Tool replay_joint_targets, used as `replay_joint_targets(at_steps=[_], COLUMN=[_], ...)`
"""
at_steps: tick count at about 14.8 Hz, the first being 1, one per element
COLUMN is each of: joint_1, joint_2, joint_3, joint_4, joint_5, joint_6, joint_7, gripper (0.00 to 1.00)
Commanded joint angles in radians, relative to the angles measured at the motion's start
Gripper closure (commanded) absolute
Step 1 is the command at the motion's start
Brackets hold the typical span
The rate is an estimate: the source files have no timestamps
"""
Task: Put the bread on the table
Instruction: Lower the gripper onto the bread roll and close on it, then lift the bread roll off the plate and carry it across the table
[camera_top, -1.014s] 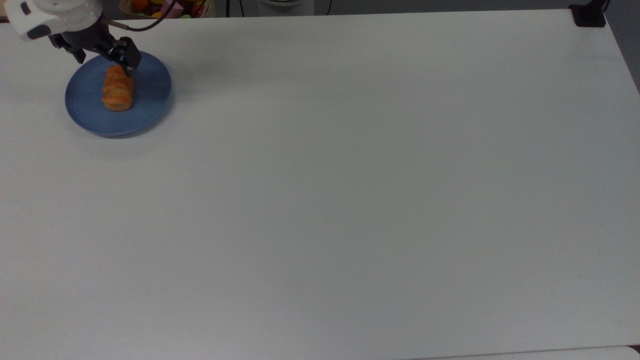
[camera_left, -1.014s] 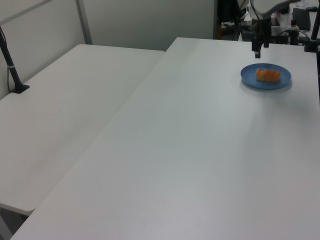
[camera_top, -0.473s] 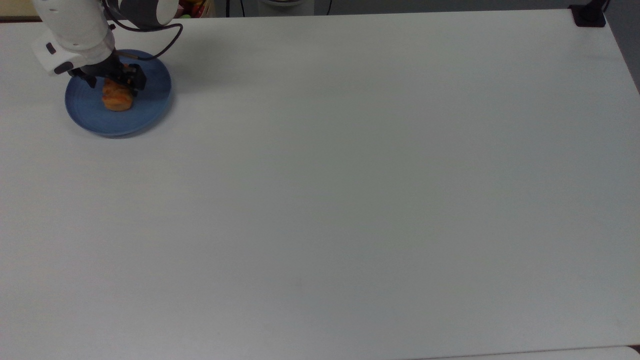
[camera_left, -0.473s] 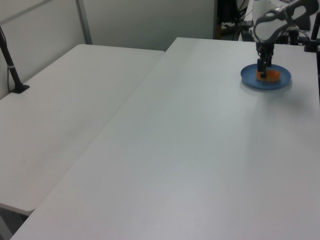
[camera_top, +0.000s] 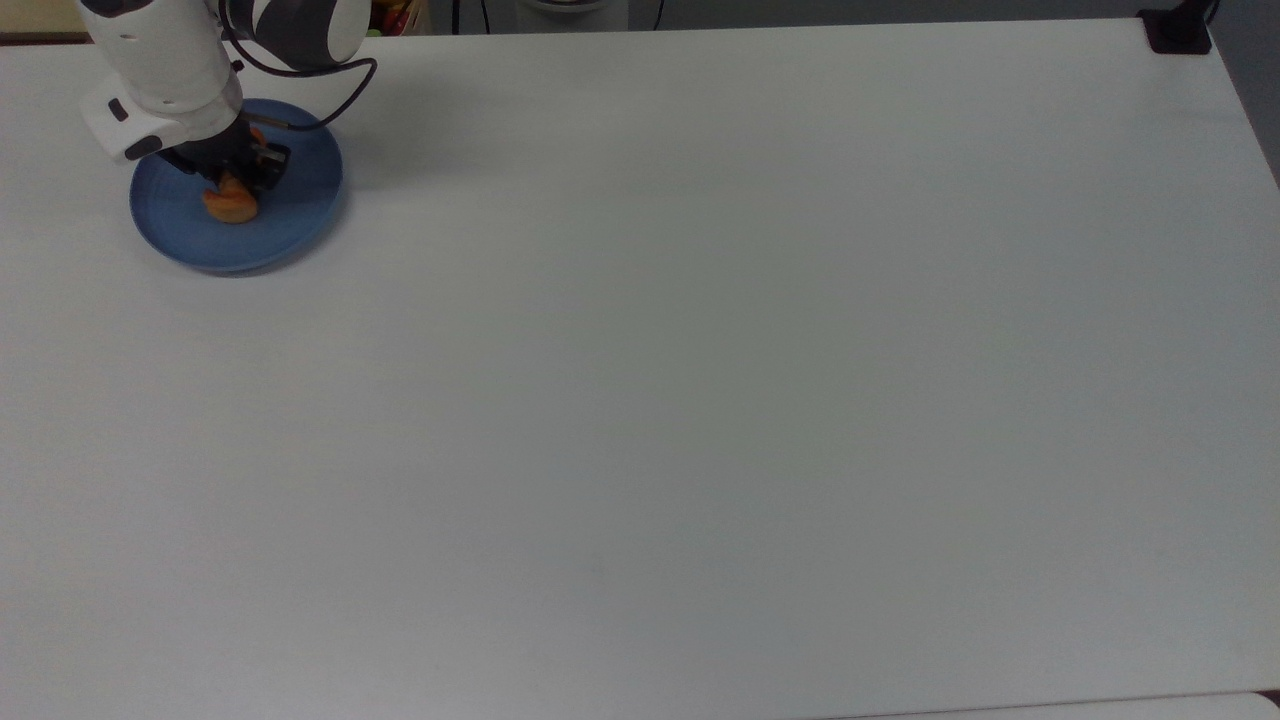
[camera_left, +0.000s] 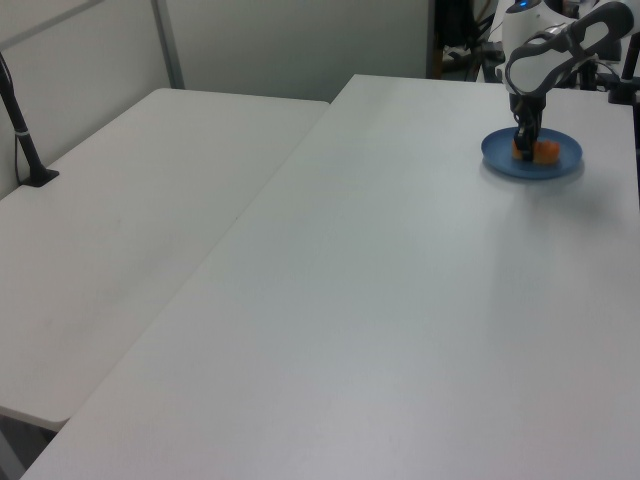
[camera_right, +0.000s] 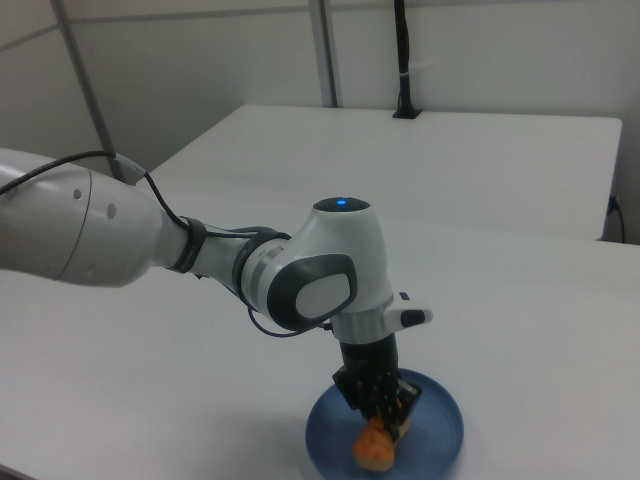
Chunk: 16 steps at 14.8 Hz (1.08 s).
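Note:
The bread (camera_top: 232, 206) is a small golden-orange bun lying on a round blue plate (camera_top: 300, 215) at the far left of the white table (camera_top: 700, 400) in the top view. My gripper (camera_top: 232, 178) has come straight down over the bun's far half and hides it. The gripper is closing, with a finger on each side of the bun. The left view has the gripper (camera_left: 525, 150) at the bread (camera_left: 545, 151) on the plate (camera_left: 560, 166). In the right view the gripper (camera_right: 383, 415) sits on top of the bread (camera_right: 375, 448).
A black clamp post (camera_top: 1178, 30) stands at the table's far right corner in the top view. A second white table (camera_left: 130, 220) adjoins on the left view's left. Colourful items (camera_top: 390, 15) lie behind the table's far edge, near the arm.
Over the last second the gripper dropped from above the plate's far rim down onto the bread, covering its far half. The bread and the plate have stayed in place.

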Motion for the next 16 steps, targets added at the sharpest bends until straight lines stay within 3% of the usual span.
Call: replay_joint_targets(at_steps=[1, 4, 9, 11, 16], joint_1=[0.011, 0.01, 0.02, 0.031, 0.016], joint_2=[-0.019, -0.062, -0.178, -0.223, -0.319], joint_3=[-0.006, -0.007, 0.017, 0.08, 0.33], joint_4=[-0.02, -0.011, 0.05, 0.072, 0.147], joint_5=[0.018, 0.018, 0.024, 0.026, 0.044], joint_6=[0.014, -0.016, -0.24, -0.315, -0.521], joint_7=[-0.028, -0.029, -0.057, -0.026, 0.162], gripper=[0.99, 1.0, 1.0, 0.99, 0.99])
